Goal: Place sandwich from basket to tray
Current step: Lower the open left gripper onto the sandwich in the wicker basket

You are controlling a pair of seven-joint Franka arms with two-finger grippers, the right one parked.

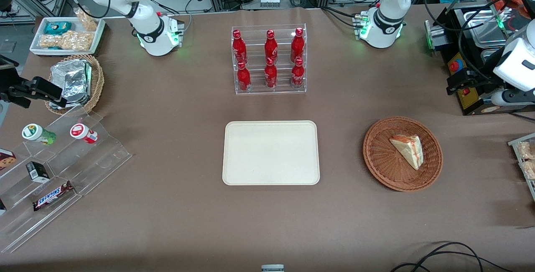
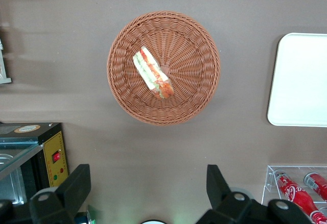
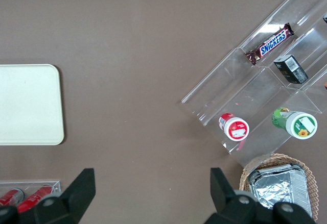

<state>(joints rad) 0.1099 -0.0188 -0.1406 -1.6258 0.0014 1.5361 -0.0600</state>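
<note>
Tray [image 1: 271,153]: cream, flat on the bench [image 1: 175,205], well apart from the pincer [image 2: 148,185], partly cut off in the wrist view. Basket [image 1: 378,159]: wicker, below the pincer, not touched. Sandwich [image 1: 408,150]: lying in the basket, wrapped. Pincer: high above the bench, fingers [image 2: 76,185] spread wide, holding nothing; fingertips in view

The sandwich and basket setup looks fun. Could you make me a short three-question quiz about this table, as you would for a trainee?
1. True or false: the sandwich lies in the basket.
2. What is on the tray? A) bottles B) nothing C) a sandwich
3. Fill in: the gripper, high above the table beside the basket, has its fingers ____.

Key: 1 true; 2 B; 3 open.
</note>
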